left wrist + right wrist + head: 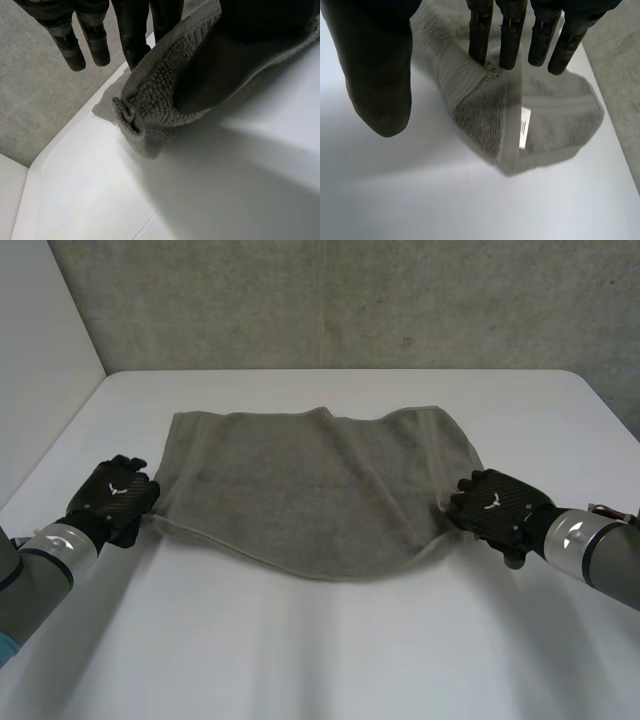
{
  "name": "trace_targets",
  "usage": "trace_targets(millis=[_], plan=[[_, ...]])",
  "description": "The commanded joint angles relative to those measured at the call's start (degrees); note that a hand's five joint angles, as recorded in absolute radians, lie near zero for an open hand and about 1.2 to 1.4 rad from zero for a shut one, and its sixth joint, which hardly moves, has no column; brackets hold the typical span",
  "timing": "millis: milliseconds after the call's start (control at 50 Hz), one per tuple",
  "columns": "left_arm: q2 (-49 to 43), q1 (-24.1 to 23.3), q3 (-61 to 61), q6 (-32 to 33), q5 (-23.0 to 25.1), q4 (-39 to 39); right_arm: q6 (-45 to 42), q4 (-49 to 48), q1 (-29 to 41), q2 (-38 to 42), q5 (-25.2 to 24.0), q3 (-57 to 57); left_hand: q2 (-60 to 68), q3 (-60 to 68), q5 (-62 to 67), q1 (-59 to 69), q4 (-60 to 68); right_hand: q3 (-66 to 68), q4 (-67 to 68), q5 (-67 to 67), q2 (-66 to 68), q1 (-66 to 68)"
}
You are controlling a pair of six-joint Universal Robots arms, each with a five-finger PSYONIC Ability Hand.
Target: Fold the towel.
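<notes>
Head view: the towel (320, 490) is lying in the middle of the table (330, 660), its long axis running nine to three between the hands. The left hand (115, 498), at the towel's seven o'clock corner, is pinching it between thumb (225, 65) and fingers (132, 40). The right hand (495, 508), at the four o'clock corner, is resting straight fingers (510, 35) on the cloth, its thumb (380, 85) standing apart.

I see a grey-brown towel (310, 490). It is plain, with one smooth stripe near its edge and a small white tag (523, 126). The table (330, 650) is white. My left hand (115, 498) and right hand (495, 505) are black, each with a little white mark. The wall (350, 300) is speckled grey.
</notes>
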Motion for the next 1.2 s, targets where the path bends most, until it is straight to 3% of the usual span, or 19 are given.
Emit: trace_targets(millis=[20,140,340,700,960,1200], plan=[[-0.03,-0.12,-0.09,0.00,0.00,0.00,5.35,-5.88,3.34,1.27,0.04,-0.10,4.62,-2.57,4.27,5.18,-3.18,-1.87,-3.05,-0.61,0.35,-0.64],[-0.11,-0.30,-0.18,0.09,-0.09,0.00,9.57,-9.23,6.41,1.53,0.56,-0.54,4.62,-2.57,4.27,5.18,-3.18,-1.87,-3.05,-1.11,-0.15,-1.14],[-0.11,-0.39,-0.27,0.09,0.00,0.00,9.14,-9.76,8.70,3.90,2.85,-1.77,4.62,-2.57,4.27,5.18,-3.18,-1.87,-3.05,-0.78,0.18,-0.80],[-0.03,-0.47,-0.35,0.09,0.09,0.00,2.64,-9.76,8.44,8.21,3.11,-2.03,4.62,-2.57,4.27,5.18,-3.18,-1.87,-3.05,1.07,2.04,1.05],[-0.03,-0.39,-0.27,0.09,0.00,0.00,2.55,-9.41,6.42,6.46,2.94,-0.28,4.62,-2.57,4.27,5.18,-3.18,-1.87,-3.05,15.03,15.99,15.00],[-0.03,-0.39,-0.27,0.09,0.00,0.09,2.37,-9.15,3.52,6.19,2.23,1.92,4.62,-2.57,4.27,5.18,-3.18,-1.87,-3.05,11.67,12.63,11.64]])
